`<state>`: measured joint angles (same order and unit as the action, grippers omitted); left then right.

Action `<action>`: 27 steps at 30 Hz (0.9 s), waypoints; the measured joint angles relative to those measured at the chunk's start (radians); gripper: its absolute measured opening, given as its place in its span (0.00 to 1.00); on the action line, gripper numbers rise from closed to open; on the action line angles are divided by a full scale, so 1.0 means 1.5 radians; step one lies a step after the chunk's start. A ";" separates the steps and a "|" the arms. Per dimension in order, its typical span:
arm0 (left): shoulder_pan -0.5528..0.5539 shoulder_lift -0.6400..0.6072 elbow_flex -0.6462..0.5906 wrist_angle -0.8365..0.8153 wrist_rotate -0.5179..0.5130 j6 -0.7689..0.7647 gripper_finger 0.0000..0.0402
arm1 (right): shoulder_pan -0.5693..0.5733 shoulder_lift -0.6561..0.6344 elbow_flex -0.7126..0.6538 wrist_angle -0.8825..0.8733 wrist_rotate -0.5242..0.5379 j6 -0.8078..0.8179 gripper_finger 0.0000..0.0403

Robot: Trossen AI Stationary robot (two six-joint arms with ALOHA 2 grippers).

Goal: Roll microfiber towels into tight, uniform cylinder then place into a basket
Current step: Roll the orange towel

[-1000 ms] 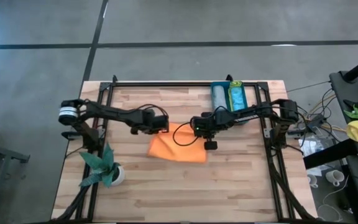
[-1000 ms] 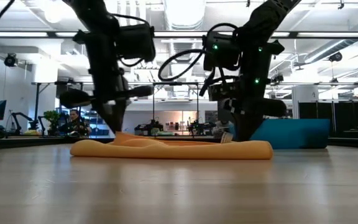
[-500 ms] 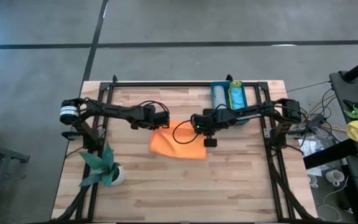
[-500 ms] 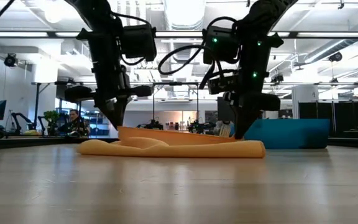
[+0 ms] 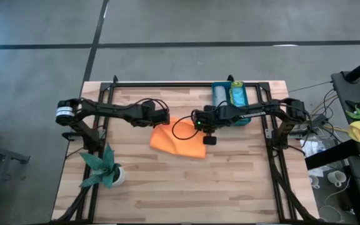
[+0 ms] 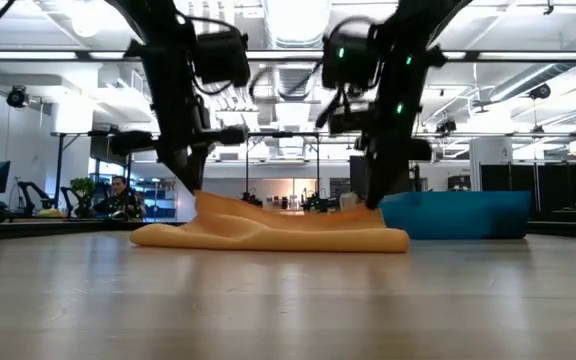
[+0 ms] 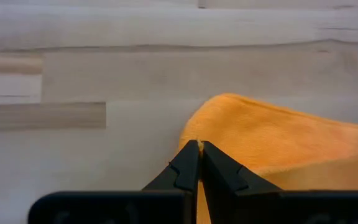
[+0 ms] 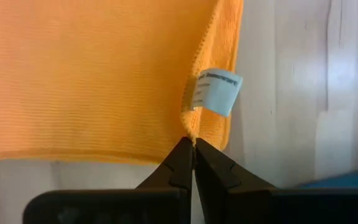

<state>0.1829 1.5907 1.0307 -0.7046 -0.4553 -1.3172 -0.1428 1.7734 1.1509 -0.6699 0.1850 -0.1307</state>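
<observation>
On the wooden tabletop (image 5: 167, 181), near its middle, lies the orange towel (image 5: 180, 141), partly folded over itself, with its far edge raised off the wood in the low view (image 6: 268, 228). The left end effector (image 5: 165, 119) is at the towel's far left corner, its fingers pressed together on the cloth; the left wrist view shows the closed fingertips (image 7: 196, 154) meeting right at the orange edge (image 7: 272, 137). The right end effector (image 5: 200, 122) is at the towel's far right corner, likewise clamped on the fabric: in the right wrist view its fingertips (image 8: 192, 149) pinch the hem just beside a small white care label (image 8: 220, 91). From table height both arms come down onto the towel, the left end effector (image 6: 190, 185) and the right end effector (image 6: 373, 200) each holding one end of the lifted edge.

The teal-blue basket (image 5: 230, 119) sits at the far side of the tabletop, just right of the right end effector, with a grey towel roll (image 5: 220, 95) and a lime green towel roll (image 5: 237, 96) side by side inside it. A leafy plant in a white pot (image 5: 105, 169) stands near the left front of the tabletop.
</observation>
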 joint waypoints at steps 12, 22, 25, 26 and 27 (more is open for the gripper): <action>0.010 0.011 -0.002 0.063 -0.014 0.086 0.00 | -0.031 0.017 0.016 -0.011 0.007 0.000 0.02; 0.014 -0.012 -0.003 0.044 -0.026 0.085 0.00 | -0.035 0.014 0.052 -0.039 0.018 -0.005 0.02; 0.025 0.004 -0.005 0.046 -0.034 0.086 0.00 | -0.046 0.022 0.049 -0.037 0.019 -0.006 0.02; 0.027 0.011 -0.006 0.045 -0.034 0.086 0.00 | -0.050 0.026 0.049 -0.037 0.019 -0.006 0.02; 0.029 0.017 -0.006 0.045 -0.035 0.086 0.00 | -0.055 0.030 0.048 -0.038 0.019 -0.006 0.02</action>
<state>0.2258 1.6158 1.0214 -0.6378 -0.5071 -1.1878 -0.2246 1.8182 1.2224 -0.7262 0.2134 -0.1400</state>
